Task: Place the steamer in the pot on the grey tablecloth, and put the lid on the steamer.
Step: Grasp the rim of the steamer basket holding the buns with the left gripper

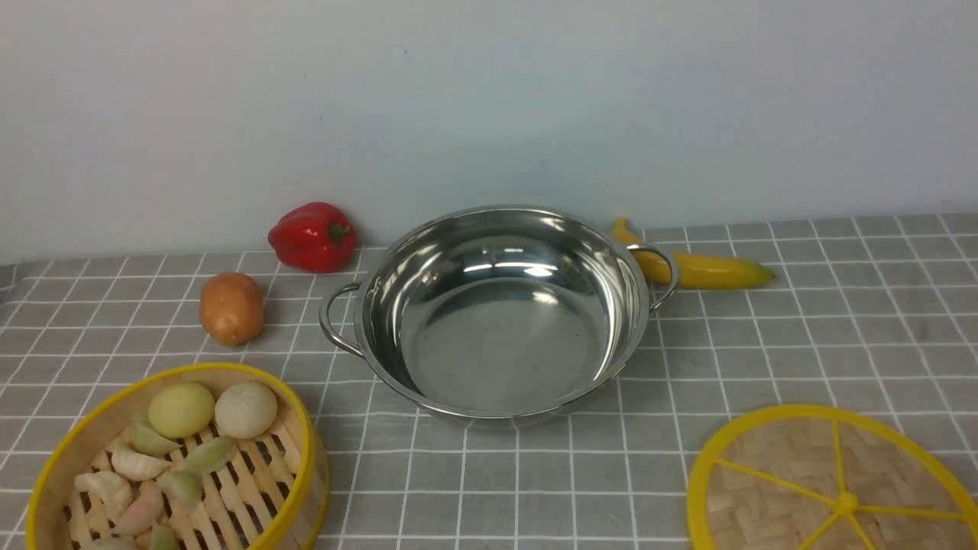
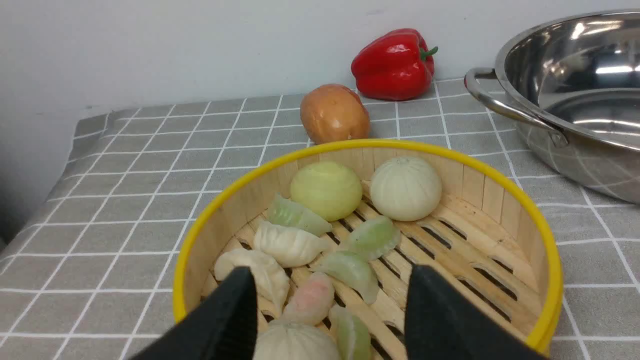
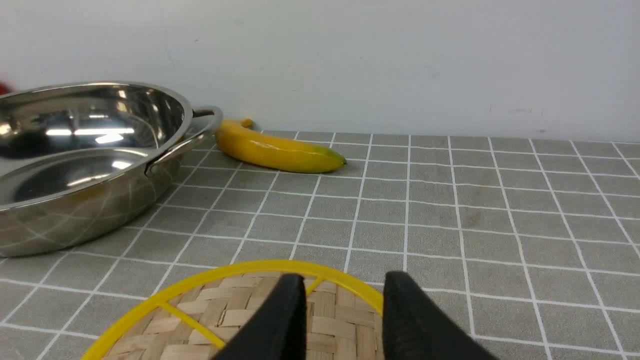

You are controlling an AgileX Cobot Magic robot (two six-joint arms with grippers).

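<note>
Left wrist view: your left jaws hang released over the steamer (image 2: 505, 200), pot (image 2: 575, 160) forward-right; right jaws released above lid (image 3: 240, 310).

The grey tablecloth (image 1: 840, 336) carries the pot (image 1: 497, 328). Left of it lie the steamer (image 1: 205, 369), potato (image 1: 231, 308) and pepper (image 1: 312, 237); right of it, the lid (image 1: 787, 466) and banana (image 1: 710, 270).

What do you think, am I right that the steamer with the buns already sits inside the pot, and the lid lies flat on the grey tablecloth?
Not quite. The steamer is not inside the pot; it stands on the grey tablecloth, nearer and to the pot's left, and the pot is empty. The front view shows this. The lid does lie flat on the tablecloth.
</note>
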